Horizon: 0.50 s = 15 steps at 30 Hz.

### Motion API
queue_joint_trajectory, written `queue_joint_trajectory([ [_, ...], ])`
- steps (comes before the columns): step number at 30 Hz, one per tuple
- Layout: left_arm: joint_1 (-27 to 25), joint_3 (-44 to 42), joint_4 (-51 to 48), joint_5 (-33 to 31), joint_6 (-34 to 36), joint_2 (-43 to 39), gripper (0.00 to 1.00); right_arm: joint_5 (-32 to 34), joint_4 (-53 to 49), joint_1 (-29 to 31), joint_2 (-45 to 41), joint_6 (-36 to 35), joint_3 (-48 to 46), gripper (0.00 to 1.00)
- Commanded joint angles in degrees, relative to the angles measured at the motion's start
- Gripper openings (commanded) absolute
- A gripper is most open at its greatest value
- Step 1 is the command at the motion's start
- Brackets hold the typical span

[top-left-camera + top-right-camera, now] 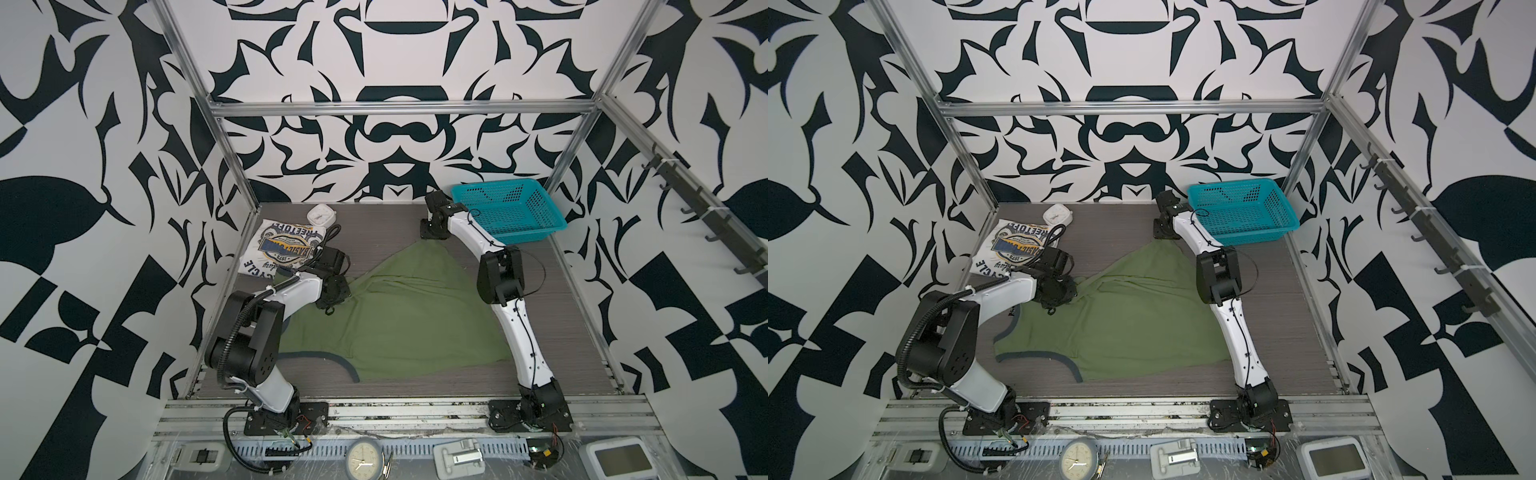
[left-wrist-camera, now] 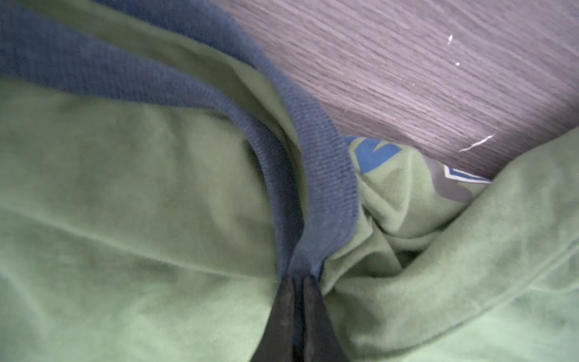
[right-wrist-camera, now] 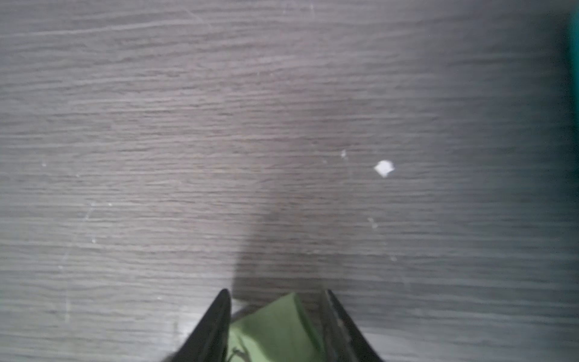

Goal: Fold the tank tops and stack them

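Observation:
The olive green tank top (image 1: 407, 316) (image 1: 1133, 316) lies spread across the middle of the table, with its printed side down. My left gripper (image 2: 299, 277) is shut on its navy trim (image 2: 326, 175). In both top views that gripper (image 1: 330, 307) (image 1: 1052, 309) sits at the cloth's back edge. A bit of blue emblem (image 2: 372, 153) peeks out from under a fold. The shirt's far corner (image 3: 275, 329) lies between the parted jaws of my right gripper (image 3: 275, 294) (image 1: 432, 237), low over the table. The white tank top (image 1: 278, 249) (image 1: 1013, 245) lies folded at the back left, emblem up.
A teal basket (image 1: 494, 188) (image 1: 1237, 185) stands at the back right, close to the right arm's wrist. A small white square clock (image 1: 319, 214) sits behind the white tank top. Aluminium frame posts border the grey wood table (image 1: 557, 291).

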Motion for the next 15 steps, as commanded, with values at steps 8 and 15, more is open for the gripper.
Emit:
queue_joint_trajectory([
  [8, -0.31, 4.36, -1.51, -0.07, 0.23, 1.63, 0.0, 0.54, -1.1, 0.16, -6.99, -1.75, -3.27, 0.1],
  [15, 0.04, 17.12, -6.95, -3.27, 4.56, 6.79, 0.0, 3.78, -0.46, -1.86, -9.83, -3.11, 0.18, 0.0],
])
